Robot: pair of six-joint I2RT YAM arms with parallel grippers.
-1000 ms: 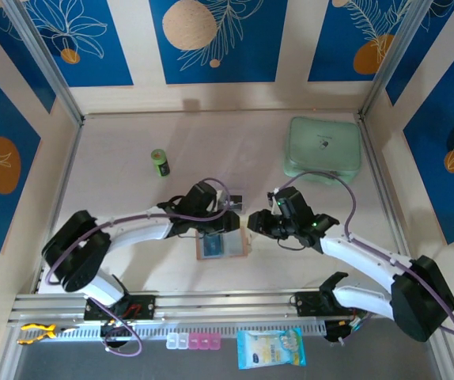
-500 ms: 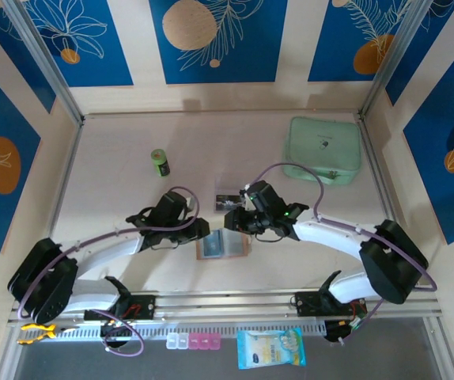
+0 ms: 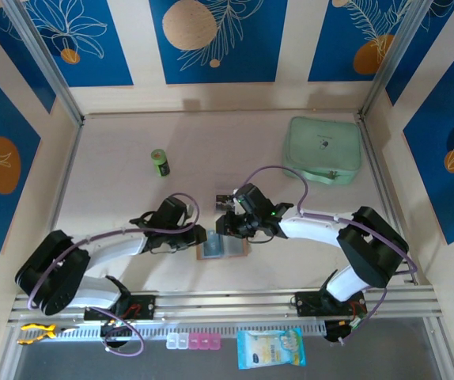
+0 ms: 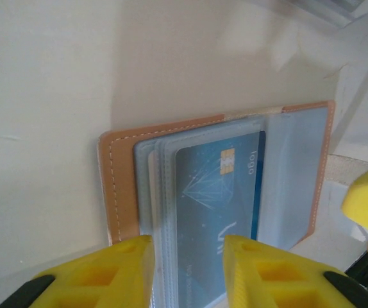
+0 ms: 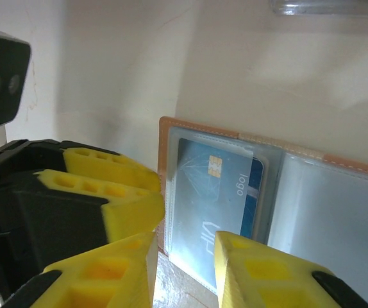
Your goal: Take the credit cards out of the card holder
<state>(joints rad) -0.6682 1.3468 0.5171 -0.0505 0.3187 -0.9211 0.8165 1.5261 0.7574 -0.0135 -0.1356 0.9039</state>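
The tan card holder lies open on the table near the front. Its clear pockets hold a light blue chip credit card, with a darker blue card's edge showing behind it. My left gripper is at the holder's left end, jaws a little apart over the pocket stack's edge, clamping nothing. My right gripper faces it from the right, jaws also apart over the card's near end. A small dark card lies in a clear plastic box behind them.
A mint-green case stands at the back right. A small green cylinder stands at the back left. Pink and white pill boxes and a blue packet lie beyond the front rail. Walls enclose the table.
The right gripper has swung left to the card holder. The left gripper drew back left, then came in at the holder's left end, its jaws narrowing.
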